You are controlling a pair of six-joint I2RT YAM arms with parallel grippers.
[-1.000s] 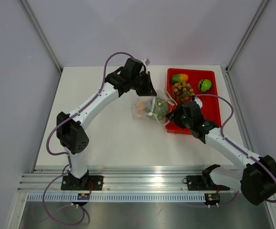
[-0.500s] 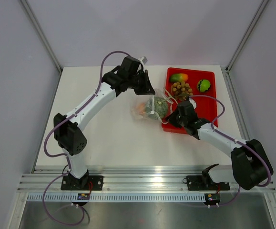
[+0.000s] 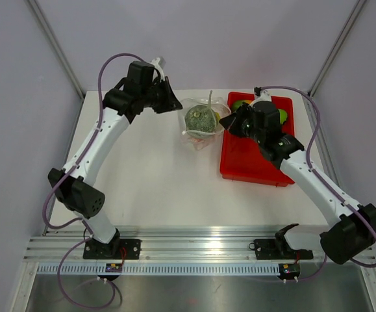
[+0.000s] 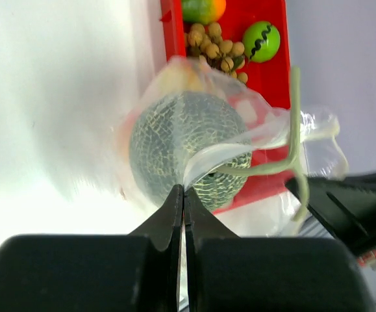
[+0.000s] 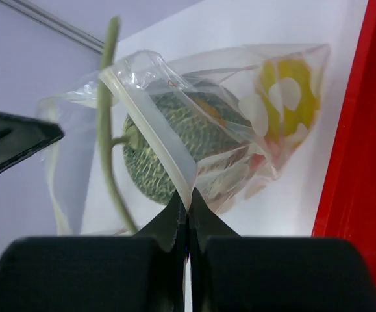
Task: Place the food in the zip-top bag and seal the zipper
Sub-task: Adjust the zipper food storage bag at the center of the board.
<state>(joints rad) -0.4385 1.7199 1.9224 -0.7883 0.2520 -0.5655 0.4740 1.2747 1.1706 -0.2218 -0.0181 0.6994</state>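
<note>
Bag now hangs higher and farther back, melon inside — left gripper and right gripper each pinch its mouth.

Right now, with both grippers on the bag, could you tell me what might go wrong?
The melon has its stem poking out of the zip-top bag, so the zipper may not close. The left gripper and right gripper each pinch only thin film; the melon's weight could pull it free.
</note>
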